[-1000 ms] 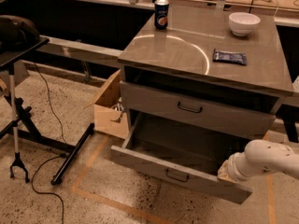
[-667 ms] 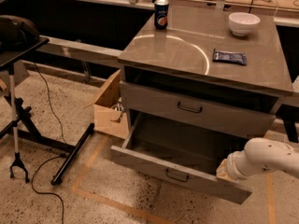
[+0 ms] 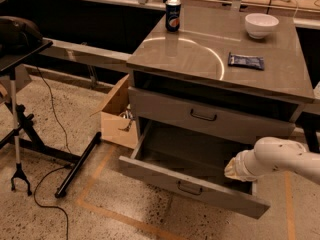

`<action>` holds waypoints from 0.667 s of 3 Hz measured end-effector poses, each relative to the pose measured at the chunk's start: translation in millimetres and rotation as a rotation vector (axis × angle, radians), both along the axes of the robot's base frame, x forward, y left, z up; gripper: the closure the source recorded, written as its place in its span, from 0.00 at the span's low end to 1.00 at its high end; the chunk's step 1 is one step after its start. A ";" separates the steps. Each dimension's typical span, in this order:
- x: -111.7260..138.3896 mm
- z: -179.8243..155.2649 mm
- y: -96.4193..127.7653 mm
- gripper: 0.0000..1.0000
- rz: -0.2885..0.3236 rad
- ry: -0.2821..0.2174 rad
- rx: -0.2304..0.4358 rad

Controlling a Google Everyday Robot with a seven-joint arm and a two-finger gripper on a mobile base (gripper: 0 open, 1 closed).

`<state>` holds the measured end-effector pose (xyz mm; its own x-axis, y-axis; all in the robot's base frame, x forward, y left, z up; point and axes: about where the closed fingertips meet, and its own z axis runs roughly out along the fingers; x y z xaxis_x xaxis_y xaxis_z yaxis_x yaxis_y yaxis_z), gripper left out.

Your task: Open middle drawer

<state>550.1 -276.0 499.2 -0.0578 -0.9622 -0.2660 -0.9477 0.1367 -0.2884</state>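
Observation:
The middle drawer (image 3: 190,186) is a wide grey drawer with a small dark wire handle. It stands pulled far out of the cabinet, and its inside looks empty. Above it the top drawer (image 3: 202,115) is closed. The lowest drawer is hidden under the open one. My white arm (image 3: 280,159) comes in from the right. My gripper (image 3: 230,172) is at the arm's end, over the right side of the open drawer, just behind its front panel.
On the cabinet top (image 3: 200,59) stand a soda can (image 3: 173,15), a white bowl (image 3: 261,25) and a dark blue packet (image 3: 246,61). An open cardboard box (image 3: 117,119) sits on the floor left of the cabinet. A black stand with a cable (image 3: 30,134) is further left.
My arm's end has shifted slightly up and to the left above the drawer's right side. The drawer stays pulled out about as far as before.

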 end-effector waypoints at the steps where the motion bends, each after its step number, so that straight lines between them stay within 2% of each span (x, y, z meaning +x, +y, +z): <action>1: 22.5 -12.2 5.4 1.00 0.002 0.004 -0.009; 2: 31.2 -32.1 9.5 1.00 0.004 0.039 -0.019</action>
